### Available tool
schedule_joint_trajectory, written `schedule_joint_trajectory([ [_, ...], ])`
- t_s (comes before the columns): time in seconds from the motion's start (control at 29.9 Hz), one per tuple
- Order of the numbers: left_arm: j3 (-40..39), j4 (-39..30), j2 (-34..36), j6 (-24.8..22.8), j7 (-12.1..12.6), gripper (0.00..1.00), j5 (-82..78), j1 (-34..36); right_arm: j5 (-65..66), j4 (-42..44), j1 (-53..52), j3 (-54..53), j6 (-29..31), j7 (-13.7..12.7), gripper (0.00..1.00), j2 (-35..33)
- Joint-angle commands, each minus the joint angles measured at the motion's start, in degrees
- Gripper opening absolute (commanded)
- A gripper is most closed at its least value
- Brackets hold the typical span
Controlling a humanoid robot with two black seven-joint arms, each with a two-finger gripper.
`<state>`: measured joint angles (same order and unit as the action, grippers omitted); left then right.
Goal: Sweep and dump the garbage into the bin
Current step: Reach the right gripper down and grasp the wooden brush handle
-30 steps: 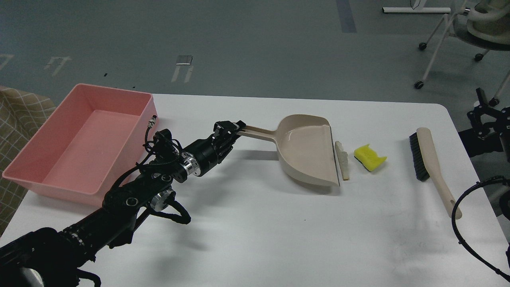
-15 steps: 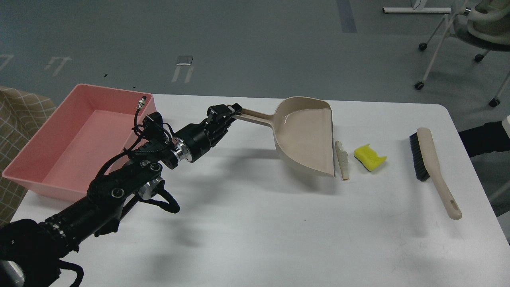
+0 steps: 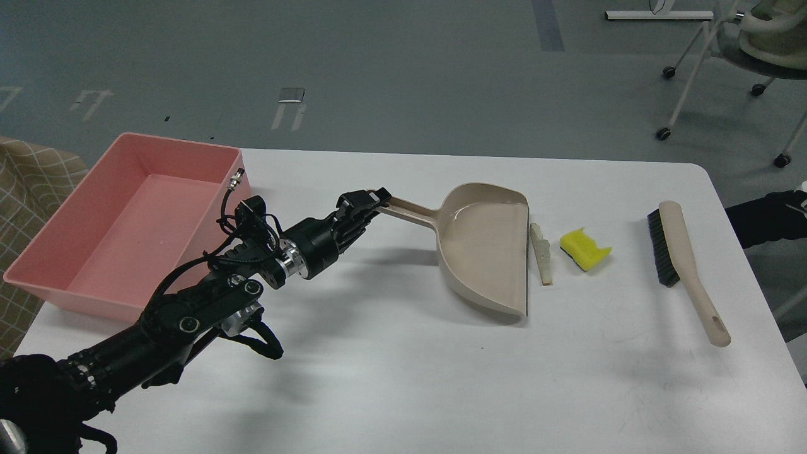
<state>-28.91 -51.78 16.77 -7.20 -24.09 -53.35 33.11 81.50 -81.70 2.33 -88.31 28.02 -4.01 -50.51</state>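
A: Diff vs half a sec ago?

B: Dustpan (image 3: 488,252) lower now. It was lifted and tilted w/ its front lip off the worktop (image 3: 403,378); now the lip sits down near the surface again, just left of the bread-like slice (image 3: 542,253). Can't tell if lip touches the slice. Left gripper (image 3: 369,205) has dropped w/ it, jaws clamped on the end of the dustpan handle. Left arm comes in from bottom left.

A: Garbage moved?

B: No, same spots as before. Slice lies lengthwise beside the pan's open edge. Yellow sponge piece (image 3: 585,249) just right of slice, apart from it, dark underside showing at its near edge. Both on the worktop, neither in the pan.

A: Brush?

B: Brush (image 3: 684,265) unchanged, lying flat at right, bristles facing left, handle pointing toward near-right corner. Well apart from sponge.

A: Right side?

B: Right gripper not in view. Only a dark shape at right edge, more of it showing than 0.5 s ago; can't tell what.

A: Bin?

B: Pink bin (image 3: 50,277) at far-left corner of worktop, nothing visible inside. Well apart from garbage, dustpan between them.

A: Surface, room?

B: Worktop white, rounded corners, arm shadows across it. Grey floor beyond w/ pale tape marks, wheeled chair (image 3: 756,44) top right, checked cloth (image 3: 31,176) at left edge.
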Motion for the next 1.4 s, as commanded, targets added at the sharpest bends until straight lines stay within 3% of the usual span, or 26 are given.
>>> schedule_joint_trajectory([
  [0.0,-0.01,0.01,0.02,0.08,0.01,0.11,0.09,-0.58,9.71,-0.13,0.74,0.5,-0.02,-0.56,0.99,4.0],
  [0.33,-0.01,0.1,-0.51,0.7,0.01,0.11,0.09,-0.67,17.02,0.13,-1.89,9.64,-0.02,-1.61,0.93,8.94],
  [0.5,0.08,0.1,-0.6,1.05,0.01,0.11,0.09,-0.76,18.08,0.31,-2.33,11.31,-0.02,-1.88,0.78,10.35],
  [0.53,0.08,0.1,-0.42,1.05,0.01,0.11,0.09,-0.76,18.08,0.31,-2.77,12.01,-0.02,-2.23,0.71,10.35],
  [0.6,0.08,0.27,-0.25,1.05,0.01,0.11,0.09,-0.76,18.08,0.31,-3.47,13.59,-0.02,-3.54,0.46,10.0],
  [0.77,0.08,0.28,-0.16,1.05,0.01,0.11,0.17,-0.85,18.08,0.57,-3.65,14.48,-0.02,-4.86,0.06,10.52],
  [1.37,-0.01,0.28,0.19,1.05,-0.34,0.12,0.35,-1.38,17.65,0.13,-3.56,15.45,-0.02,-4.6,0.05,10.43],
])
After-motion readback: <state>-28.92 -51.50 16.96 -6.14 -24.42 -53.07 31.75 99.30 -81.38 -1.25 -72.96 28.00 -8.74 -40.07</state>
